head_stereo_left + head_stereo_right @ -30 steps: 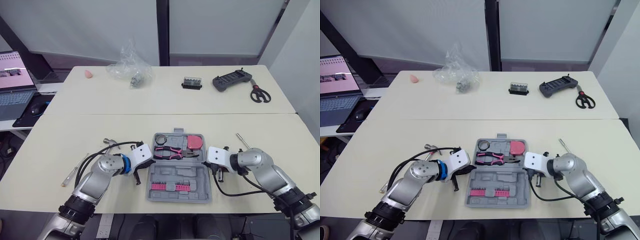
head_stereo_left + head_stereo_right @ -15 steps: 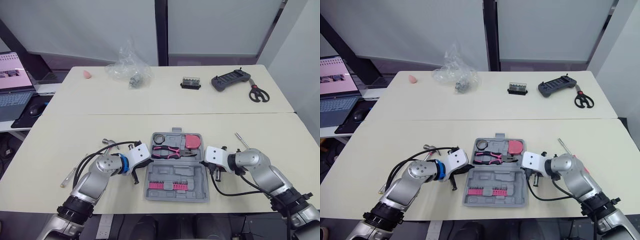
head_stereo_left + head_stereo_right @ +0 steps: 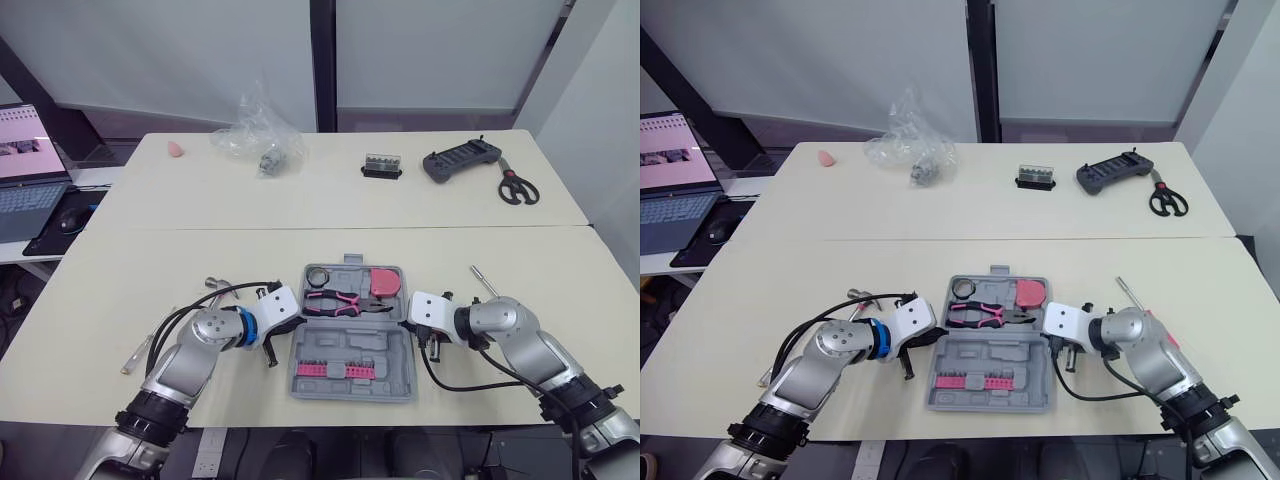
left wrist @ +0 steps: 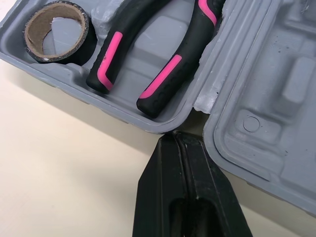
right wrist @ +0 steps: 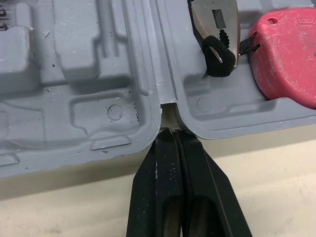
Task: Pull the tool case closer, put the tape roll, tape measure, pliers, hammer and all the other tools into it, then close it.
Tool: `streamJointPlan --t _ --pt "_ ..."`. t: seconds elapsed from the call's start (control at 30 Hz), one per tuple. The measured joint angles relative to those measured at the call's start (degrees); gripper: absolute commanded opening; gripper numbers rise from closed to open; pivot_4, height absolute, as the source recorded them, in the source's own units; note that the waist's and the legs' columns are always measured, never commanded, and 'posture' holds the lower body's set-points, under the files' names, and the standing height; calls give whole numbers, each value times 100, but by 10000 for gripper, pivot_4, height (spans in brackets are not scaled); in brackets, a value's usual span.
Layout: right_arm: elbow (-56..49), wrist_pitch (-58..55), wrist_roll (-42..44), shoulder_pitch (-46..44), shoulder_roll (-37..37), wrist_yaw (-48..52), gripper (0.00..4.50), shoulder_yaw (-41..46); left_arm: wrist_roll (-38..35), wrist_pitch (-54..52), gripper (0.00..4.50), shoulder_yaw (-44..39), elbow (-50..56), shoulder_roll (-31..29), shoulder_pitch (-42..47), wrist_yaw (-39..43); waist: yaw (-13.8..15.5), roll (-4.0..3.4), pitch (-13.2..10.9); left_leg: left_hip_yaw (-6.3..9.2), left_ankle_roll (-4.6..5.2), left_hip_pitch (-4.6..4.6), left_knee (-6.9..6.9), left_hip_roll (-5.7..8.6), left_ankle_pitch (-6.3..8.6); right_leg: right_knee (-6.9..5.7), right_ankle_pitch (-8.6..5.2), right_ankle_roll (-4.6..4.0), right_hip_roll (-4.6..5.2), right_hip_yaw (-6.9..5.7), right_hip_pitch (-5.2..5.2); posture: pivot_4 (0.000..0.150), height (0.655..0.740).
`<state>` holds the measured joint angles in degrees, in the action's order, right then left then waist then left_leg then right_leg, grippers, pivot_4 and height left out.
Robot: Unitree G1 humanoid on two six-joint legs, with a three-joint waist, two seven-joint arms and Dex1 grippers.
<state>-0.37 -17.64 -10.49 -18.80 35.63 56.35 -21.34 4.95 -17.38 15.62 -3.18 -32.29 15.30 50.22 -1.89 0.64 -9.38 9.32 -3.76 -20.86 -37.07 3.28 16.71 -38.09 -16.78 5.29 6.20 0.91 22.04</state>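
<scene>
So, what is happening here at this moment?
The robot has both grippers at the open tool case. The left gripper and the right gripper, each with fingers shut, point at its hinge from either side. The tape roll, pliers and tape measure lie inside. The hammer and a screwdriver lie on the table.

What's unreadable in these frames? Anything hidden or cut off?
Hammer: head views, handle hidden under left arm.
Plastic bag contents: head views, too small, crumpled film.
Tape measure: right wrist view, cut by frame edge.
Pliers: left wrist view, head cut by frame edge.
</scene>
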Motion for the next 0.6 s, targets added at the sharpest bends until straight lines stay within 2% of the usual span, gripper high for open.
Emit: streamJointPlan --t 0.6 --pt "47 103 -1 1 -2 -133 191 -5 63 109 0 -13 -41 20 -2 0 1 0 0 1 -1 0 0 0 -1 0 0 0 0 0 0 1500 7400"
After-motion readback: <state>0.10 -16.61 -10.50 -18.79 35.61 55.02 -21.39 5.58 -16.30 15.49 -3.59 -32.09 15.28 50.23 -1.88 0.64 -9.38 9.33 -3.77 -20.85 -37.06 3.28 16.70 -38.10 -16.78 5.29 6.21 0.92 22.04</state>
